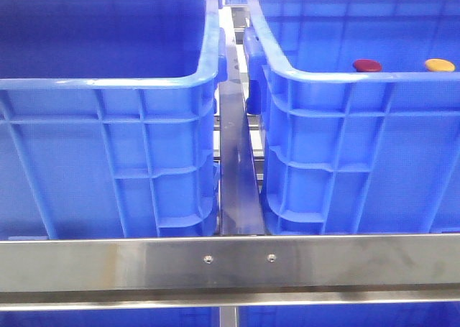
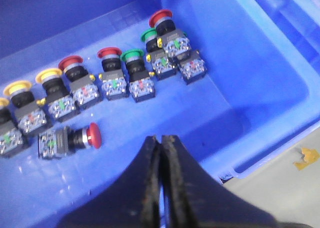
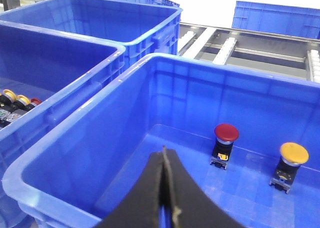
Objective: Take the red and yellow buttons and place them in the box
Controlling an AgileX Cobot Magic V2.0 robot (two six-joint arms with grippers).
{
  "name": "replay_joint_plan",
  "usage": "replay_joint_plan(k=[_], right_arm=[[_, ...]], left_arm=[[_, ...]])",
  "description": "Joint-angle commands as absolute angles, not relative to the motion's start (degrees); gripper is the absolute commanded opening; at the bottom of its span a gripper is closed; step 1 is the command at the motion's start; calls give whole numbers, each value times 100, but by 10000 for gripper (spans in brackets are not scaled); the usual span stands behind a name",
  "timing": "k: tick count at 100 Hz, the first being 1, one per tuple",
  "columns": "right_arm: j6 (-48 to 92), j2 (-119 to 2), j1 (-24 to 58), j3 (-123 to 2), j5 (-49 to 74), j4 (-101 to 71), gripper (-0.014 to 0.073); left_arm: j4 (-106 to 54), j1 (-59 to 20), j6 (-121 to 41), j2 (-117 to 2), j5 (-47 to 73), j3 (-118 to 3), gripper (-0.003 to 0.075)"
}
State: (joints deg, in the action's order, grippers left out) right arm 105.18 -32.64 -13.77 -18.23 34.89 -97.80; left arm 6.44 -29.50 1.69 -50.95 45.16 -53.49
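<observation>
left pincer (image 2: 161, 143) clenched, over button crate (image 2: 260, 62) | right pincer (image 3: 165, 160) clenched, over box (image 3: 90, 153)

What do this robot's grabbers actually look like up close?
Only the fingertips show, in the two wrist views. The left gripper and the right gripper each have two matte black fingers, broad at the base and tapering to a point, with scuffed, worn-looking inner edges. No cables, markings or arm links are visible.
</observation>
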Motion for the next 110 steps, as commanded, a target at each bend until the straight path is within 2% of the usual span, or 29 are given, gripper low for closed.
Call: replay_joint_plan(k=[1, 38, 79, 88, 110], right_arm=[[10554, -3252, -1402, -1973, 3652, -10036, -69], [10554, -3252, -1402, -1973, 3652, -10036, -69], [10554, -3252, -1402, -1973, 3652, -10036, -69], [10554, -3252, -1402, -1973, 3652, -10036, -69], [10554, -3252, -1402, -1973, 3652, -10036, -69]], left_arm=[[643, -2985, 224, -4683, 4014, -5224, -20], [688, -2985, 347, -3799, 5293, -4956, -20], [955, -2985, 358, -3365, 5251, -4939, -20], [1054, -2972, 371, -3344, 4763, -4796, -20], [1392, -2650, 381, -3035, 2225, -3807, -20]])
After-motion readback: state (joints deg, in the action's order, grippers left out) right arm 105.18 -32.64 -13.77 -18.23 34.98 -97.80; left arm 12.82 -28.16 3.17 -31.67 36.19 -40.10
